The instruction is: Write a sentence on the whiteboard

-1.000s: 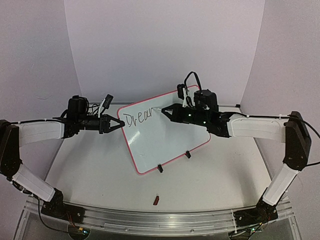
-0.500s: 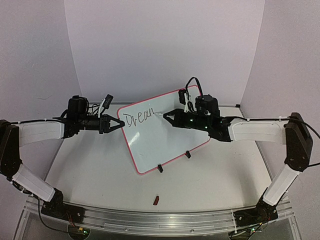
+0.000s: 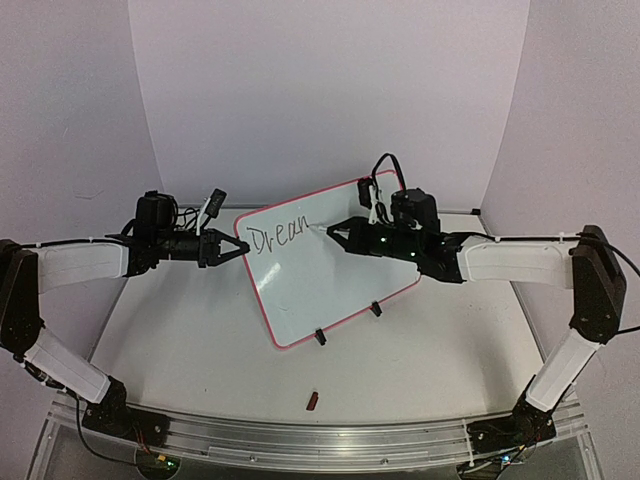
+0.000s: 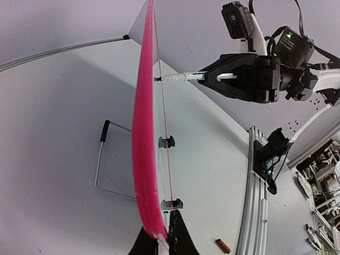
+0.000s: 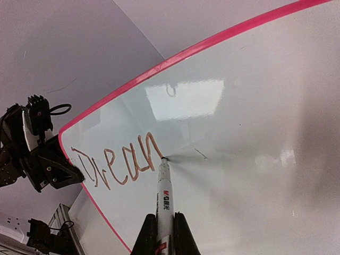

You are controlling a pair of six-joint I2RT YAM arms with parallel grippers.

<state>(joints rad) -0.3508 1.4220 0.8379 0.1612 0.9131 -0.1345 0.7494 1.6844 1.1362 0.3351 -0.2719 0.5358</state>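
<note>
Pink-framed whiteboard [image 3: 330, 270] — upright, tilted, "Drean"-lettered

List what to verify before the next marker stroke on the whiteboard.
1. Hold: left gripper shut on the whiteboard edge: ok.
2. Tool: right gripper shut on the marker: ok.
3. Contact: marker tip touching the board just after the writing: ok.
4. Support: clip feet resting on the table: ok.
5. Space: bare board to the right for more letters: ok.
6. Last letter complete: cannot tell; it reads "Drean".
</note>
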